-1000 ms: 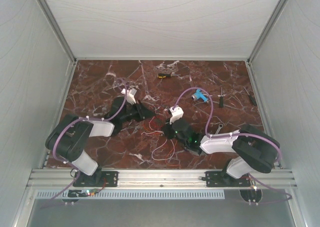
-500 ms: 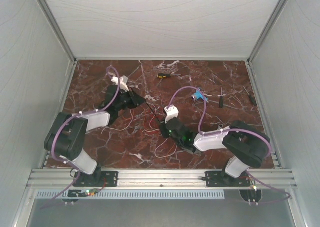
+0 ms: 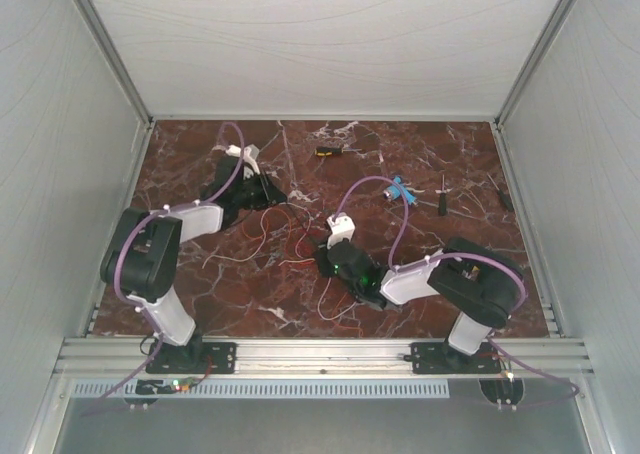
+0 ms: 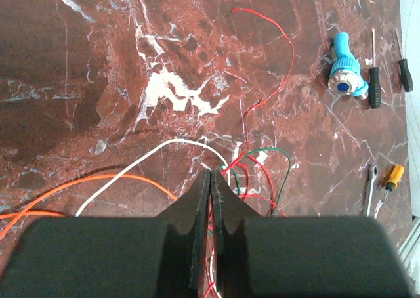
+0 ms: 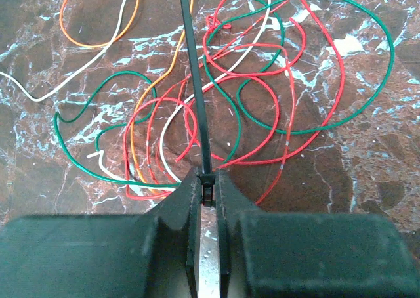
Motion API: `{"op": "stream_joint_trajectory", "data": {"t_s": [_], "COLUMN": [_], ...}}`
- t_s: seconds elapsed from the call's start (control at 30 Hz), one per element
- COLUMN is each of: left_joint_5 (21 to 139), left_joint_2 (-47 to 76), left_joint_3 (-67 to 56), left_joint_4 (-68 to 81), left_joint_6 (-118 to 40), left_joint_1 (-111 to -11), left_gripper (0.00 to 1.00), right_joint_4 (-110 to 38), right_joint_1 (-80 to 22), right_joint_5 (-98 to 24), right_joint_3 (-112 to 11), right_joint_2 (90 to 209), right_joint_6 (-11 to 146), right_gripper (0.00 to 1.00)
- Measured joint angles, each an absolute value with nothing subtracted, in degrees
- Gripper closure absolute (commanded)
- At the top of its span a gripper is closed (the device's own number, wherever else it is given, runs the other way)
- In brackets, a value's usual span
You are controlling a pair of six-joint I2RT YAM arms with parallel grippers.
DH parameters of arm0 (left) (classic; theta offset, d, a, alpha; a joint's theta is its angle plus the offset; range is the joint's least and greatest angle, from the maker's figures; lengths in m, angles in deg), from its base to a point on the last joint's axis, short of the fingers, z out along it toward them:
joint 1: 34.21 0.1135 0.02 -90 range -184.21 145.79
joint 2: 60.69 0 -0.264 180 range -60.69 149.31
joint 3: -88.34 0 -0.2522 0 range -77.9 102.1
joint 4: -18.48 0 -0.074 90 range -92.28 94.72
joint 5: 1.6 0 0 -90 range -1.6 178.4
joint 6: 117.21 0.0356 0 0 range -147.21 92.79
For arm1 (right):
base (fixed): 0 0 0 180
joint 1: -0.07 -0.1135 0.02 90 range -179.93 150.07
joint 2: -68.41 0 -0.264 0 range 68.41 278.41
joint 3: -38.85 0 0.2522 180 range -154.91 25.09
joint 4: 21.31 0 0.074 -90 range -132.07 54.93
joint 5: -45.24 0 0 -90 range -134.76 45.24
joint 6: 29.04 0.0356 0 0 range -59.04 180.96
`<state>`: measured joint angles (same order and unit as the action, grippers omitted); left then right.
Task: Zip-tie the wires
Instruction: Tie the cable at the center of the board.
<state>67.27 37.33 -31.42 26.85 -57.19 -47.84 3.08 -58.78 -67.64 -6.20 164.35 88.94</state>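
Observation:
The wires are thin red, green, white and orange strands, tangled in loose loops on the marble. From above, the wires lie between the two arms. My left gripper is shut on the tail end of the zip tie. Seen from above, the left gripper sits at the far left of the tangle. My right gripper is shut on the head of the zip tie, whose black strip points away over the wires. From above, the right gripper is at the near right side of the tangle.
A blue tool and two screwdrivers lie to the right. A small wrench and a yellow-handled tool are nearer. A black-and-yellow tool lies at the back. White walls enclose the table.
My left gripper has moved back and to the left, pulling the zip tie's tail with it. My right gripper has shifted left with the zip tie. The zip tie's strip is now stretched between them.

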Motion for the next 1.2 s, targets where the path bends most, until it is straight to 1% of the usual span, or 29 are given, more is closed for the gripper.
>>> {"op": "stream_joint_trajectory", "data": {"t_s": [0.2,0.37,0.4,0.43,0.53,0.57,0.63,0.7,0.77,0.8,0.83,0.87,0.93,1.2], "left_joint_5": [69.24,79.06,80.50,81.42,82.20,82.14,81.94,81.96,82.36,82.79,83.43,84.06,85.22,87.32], "left_joint_2": [38.07,38.20,38.20,38.16,37.94,37.94,37.85,37.09,35.58,34.57,33.28,31.84,28.67,15.49], "left_joint_3": [-27.36,-23.03,-22.00,-21.39,-21.08,-21.11,-21.13,-21.35,-21.54,-21.54,-21.54,-21.54,-21.26,-15.64], "left_joint_4": [21.91,21.93,22.65,23.40,24.84,24.75,24.64,24.10,23.33,22.65,21.89,21.12,18.94,11.09], "left_joint_6": [-55.00,-52.23,-51.94,-51.77,-51.44,-51.42,-51.35,-51.20,-50.70,-50.30,-49.95,-49.34,-48.18,-41.65], "left_joint_1": [-47.84,-45.30,-44.69,-44.08,-43.64,-43.84,-44.17,-44.47,-44.78,-44.89,-45.00,-45.09,-45.15,-45.15], "left_gripper": [1.00,1.00,1.00,1.00,1.00,0.90,0.62,0.39,0.19,0.03,0.01,0.00,0.00,0.00], "right_joint_4": [5.88,5.01,5.07,4.99,4.18,3.41,1.18,-1.70,-4.63,-6.29,-7.69,-9.27,-12.13,-24.17], "right_joint_1": [-60.49,-62.74,-63.00,-63.15,-63.22,-63.24,-63.26,-63.26,-63.26,-63.26,-63.26,-63.26,-63.26,-62.67], "right_joint_5": [-70.41,-71.57,-71.79,-71.88,-71.70,-71.55,-71.26,-70.96,-70.94,-70.96,-71.00,-71.09,-71.42,-71.50], "right_joint_3": [-6.16,-3.77,-3.79,-3.86,-4.54,-5.02,-6.22,-7.69,-9.39,-10.46,-11.47,-12.54,-14.70,-27.64], "right_joint_2": [166.06,166.67,166.65,166.65,166.62,166.52,165.97,164.90,163.28,162.19,160.90,159.35,156.13,142.82], "right_joint_6": [89.10,89.21,89.14,89.14,88.90,88.70,87.87,86.65,85.80,85.21,84.55,83.96,82.61,73.21], "right_gripper": [1.00,1.00,0.96,0.89,0.61,0.48,0.35,0.26,0.20,0.16,0.11,0.05,0.02,0.02]}}
